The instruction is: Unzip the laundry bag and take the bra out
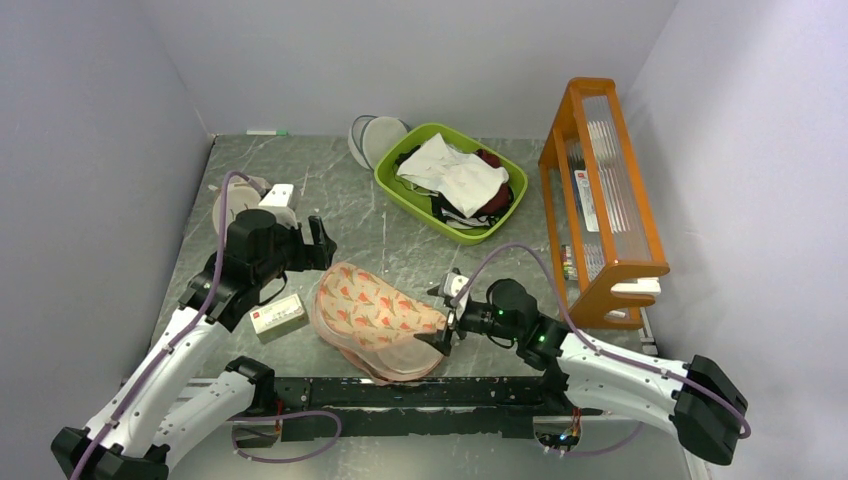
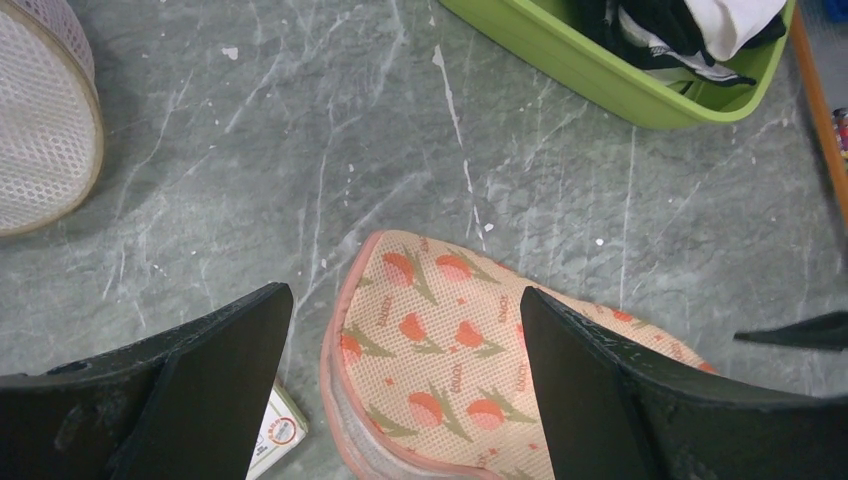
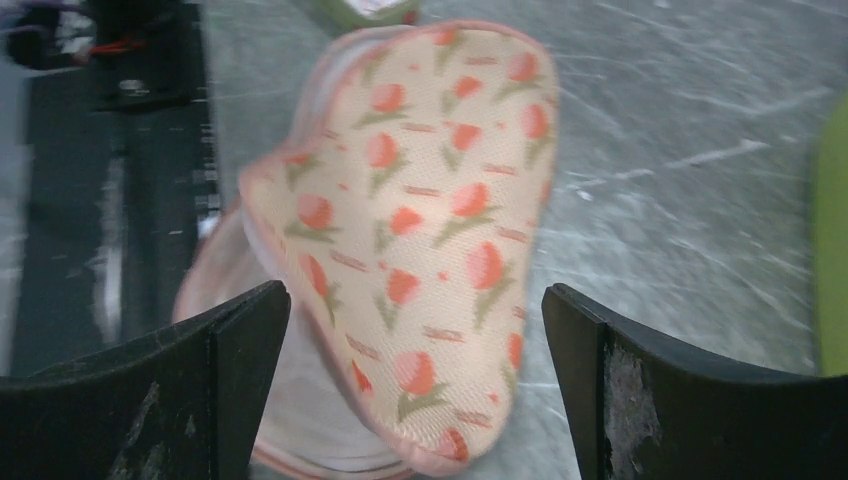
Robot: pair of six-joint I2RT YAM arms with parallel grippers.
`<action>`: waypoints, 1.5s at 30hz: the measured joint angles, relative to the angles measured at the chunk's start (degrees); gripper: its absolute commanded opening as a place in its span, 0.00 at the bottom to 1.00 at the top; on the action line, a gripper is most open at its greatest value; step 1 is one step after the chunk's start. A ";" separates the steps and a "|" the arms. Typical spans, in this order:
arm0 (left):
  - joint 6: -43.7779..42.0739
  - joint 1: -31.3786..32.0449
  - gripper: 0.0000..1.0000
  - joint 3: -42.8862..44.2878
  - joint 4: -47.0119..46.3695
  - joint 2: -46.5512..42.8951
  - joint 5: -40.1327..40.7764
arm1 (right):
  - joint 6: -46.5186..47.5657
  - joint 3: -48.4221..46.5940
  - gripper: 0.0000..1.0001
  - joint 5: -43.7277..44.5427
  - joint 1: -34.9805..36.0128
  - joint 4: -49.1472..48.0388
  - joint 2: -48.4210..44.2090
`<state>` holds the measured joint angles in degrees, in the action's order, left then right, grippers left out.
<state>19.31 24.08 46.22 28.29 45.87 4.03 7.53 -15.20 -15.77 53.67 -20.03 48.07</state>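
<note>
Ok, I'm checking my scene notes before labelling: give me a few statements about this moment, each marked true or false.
The peach-pink flower-print padded laundry bag lies on the grey marbled table. True.
The right gripper is clamped on that bag. False: its jaws stand open.
The left gripper is open. True.
The green plastic basket is empty. False: it holds white and dark garments.
The orange wooden rack stands at the table's left edge. False: it stands at the right edge.

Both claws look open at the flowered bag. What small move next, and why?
Probably close the right claw on the raised flap edge of the laundry bag and lift it. It and the left claw stand open and empty, the flap gapes near it, and the bra is not in view.
</note>
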 measured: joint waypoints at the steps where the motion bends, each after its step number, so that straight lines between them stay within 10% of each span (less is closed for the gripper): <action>1: 0.35 0.00 0.97 0.31 0.28 0.00 -0.13 | -0.46 -0.44 1.00 -1.79 0.31 0.63 0.02; 8: 2.40 0.00 0.98 3.15 0.76 -0.02 -0.70 | -9.05 -1.20 1.00 -11.54 1.14 0.90 -1.57; 22: 2.29 -0.04 1.00 20.83 -2.23 13.57 -2.38 | -17.84 -36.94 1.00 32.98 -8.68 21.75 9.51; 31: -1.68 -0.04 0.99 40.15 -3.23 15.69 -2.78 | -14.75 -61.16 1.00 42.60 -17.29 30.05 11.82; 45: -2.84 -0.04 0.99 41.59 -2.93 4.24 -1.07 | -15.13 -62.79 1.00 43.91 -17.29 35.19 0.00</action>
<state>16.47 24.03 87.81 25.36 50.11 2.96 -7.60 -78.00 28.14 36.38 15.16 48.07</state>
